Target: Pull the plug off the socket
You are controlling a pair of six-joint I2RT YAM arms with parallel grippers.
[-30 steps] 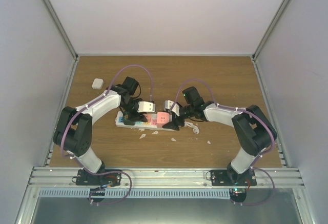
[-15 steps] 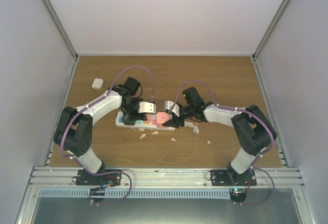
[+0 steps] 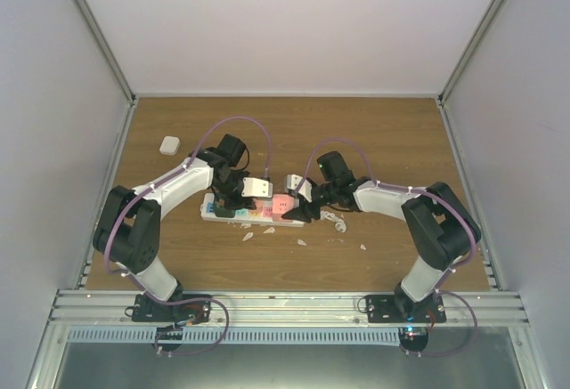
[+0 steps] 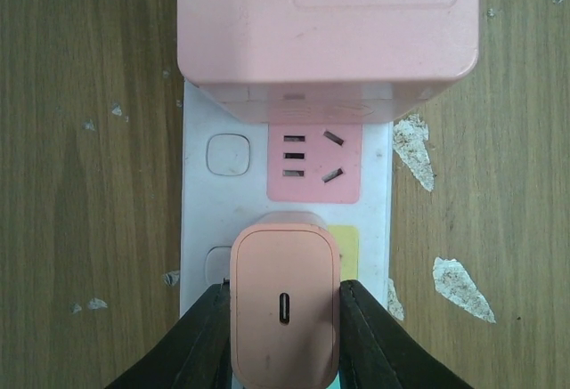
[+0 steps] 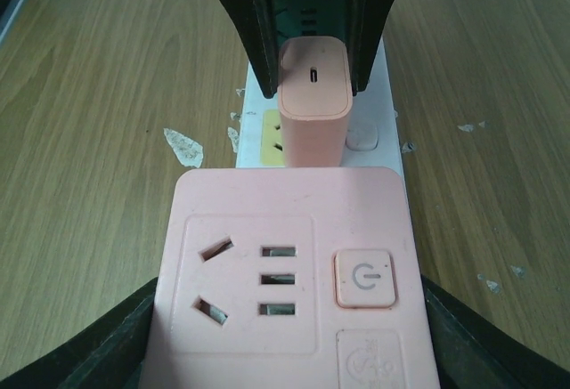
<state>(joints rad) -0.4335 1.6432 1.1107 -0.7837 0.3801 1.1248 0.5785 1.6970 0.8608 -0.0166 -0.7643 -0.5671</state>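
In the left wrist view, the small pink plug is clamped by the left jaws. It is seated in the white power strip, which lies on the wooden surface.

In the right wrist view, the large pink adapter is gripped at its sides by the right jaws.

In the top view, both jaws are seen narrower than a second ago, and the strip is unmoved at mid-surface. Both grips are judged set, so pulling can begin.
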